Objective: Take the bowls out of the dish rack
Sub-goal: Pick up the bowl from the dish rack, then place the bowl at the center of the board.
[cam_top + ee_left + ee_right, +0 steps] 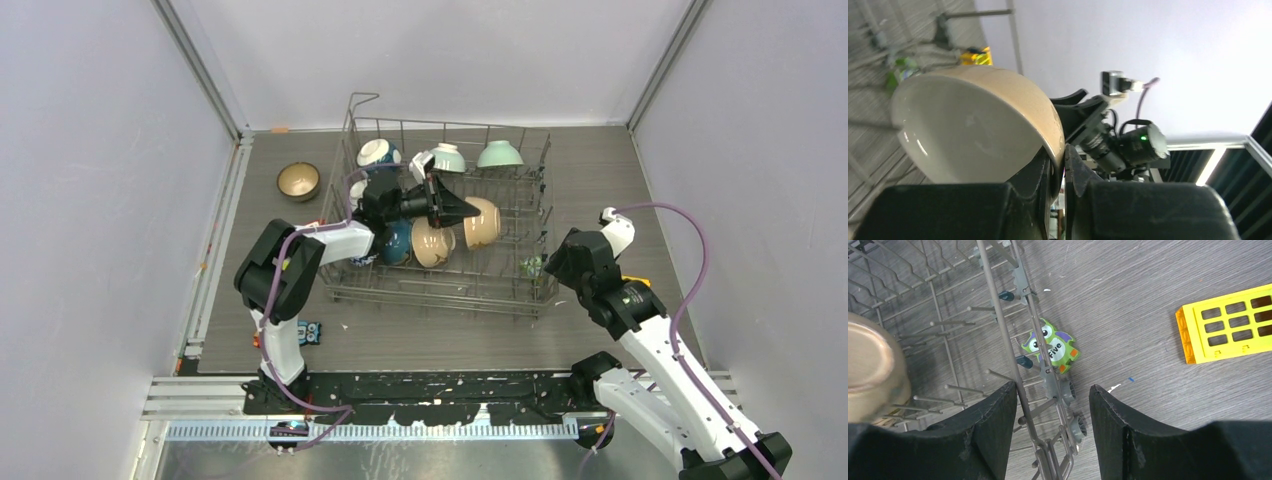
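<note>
Bowl (973, 125), cream, sits over mid-rack (500, 292), pinched by its rim in L gripper (1063, 162). Jaws are nearly closed, one finger inside the wall, one outside. Can't tell if it's clear of the tines (963, 387) yet.

Risks, my read:
- Rim-only pinch on a glazed wall: bowl can pivot or slip out if the wrist swings fast.
- Tan bowl (432, 245) is just beside it, teal bowl (397, 243) next along. A low or sideways exit could clip them or snag a tine and tip the row.
- R gripper (1053, 405) hangs over rack's right edge, jaws well apart, holding nothing, edge wire (1013, 330) showing in the gap. If it drops or closes there it grabs wire and drags the rack w/ bowls in it. It's also in the way of L arm (300, 260) if the bowl exits right.
- Owl toy (1050, 346) lies just inside rack's right edge and yellow block (1228, 330) on table (1128, 290) right of rack, so poor set-down spot.

Orientation: bowl is tipped, mouth not up. L wrist cam looks into the cavity, so the opening faces back toward L arm. It's round, so no real long axis. Foot-to-mouth axis looks roughly level, approx along rack's left-right, though top view doesn't settle it.
</note>
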Robot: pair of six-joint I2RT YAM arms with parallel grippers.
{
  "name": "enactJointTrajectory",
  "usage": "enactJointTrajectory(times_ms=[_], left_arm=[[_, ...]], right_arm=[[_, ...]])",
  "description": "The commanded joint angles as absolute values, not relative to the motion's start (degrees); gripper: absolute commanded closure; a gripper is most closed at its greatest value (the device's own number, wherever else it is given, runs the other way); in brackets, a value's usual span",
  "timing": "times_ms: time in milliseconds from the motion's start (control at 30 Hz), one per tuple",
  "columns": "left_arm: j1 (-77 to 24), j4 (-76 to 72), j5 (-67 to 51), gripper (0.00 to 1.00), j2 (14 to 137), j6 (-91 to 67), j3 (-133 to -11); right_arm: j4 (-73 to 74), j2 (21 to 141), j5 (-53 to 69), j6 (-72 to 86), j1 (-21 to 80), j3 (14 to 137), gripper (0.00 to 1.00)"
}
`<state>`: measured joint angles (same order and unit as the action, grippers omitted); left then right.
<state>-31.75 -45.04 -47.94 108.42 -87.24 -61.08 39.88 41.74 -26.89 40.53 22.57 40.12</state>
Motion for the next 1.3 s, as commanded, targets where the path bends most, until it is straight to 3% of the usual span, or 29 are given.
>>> enactJointTrajectory(times_ms=[0,367,767,1033,1267], left_arm=[[-30.24,-64.25,-47.94,1.00,105.17,-90.18,-64.00],[-30.23,-64.59,-48.58,1.00,104.99,-90.55,-64.13],[-30.30,-64.42,-49.15,1.00,103.33,-91.60,-66.36],[-31.10,-62.08,-50.45,1.00,101.51,-91.40,-69.02],[-32.64,-50.45,-52.82,1.00,97.50,-82.98,-71.93]], right_arm=[[39.13,40.78,-28.53,40.95,22.05,39.81,0.41],[40.56,39.37,-27.72,40.79,22.01,41.42,0.40],[43.85,37.10,-23.90,39.28,22.00,47.48,0.19],[45.21,37.23,-17.83,35.97,22.03,53.65,0.13],[45.87,36.70,-14.77,32.24,22.00,60.47,0.12]])
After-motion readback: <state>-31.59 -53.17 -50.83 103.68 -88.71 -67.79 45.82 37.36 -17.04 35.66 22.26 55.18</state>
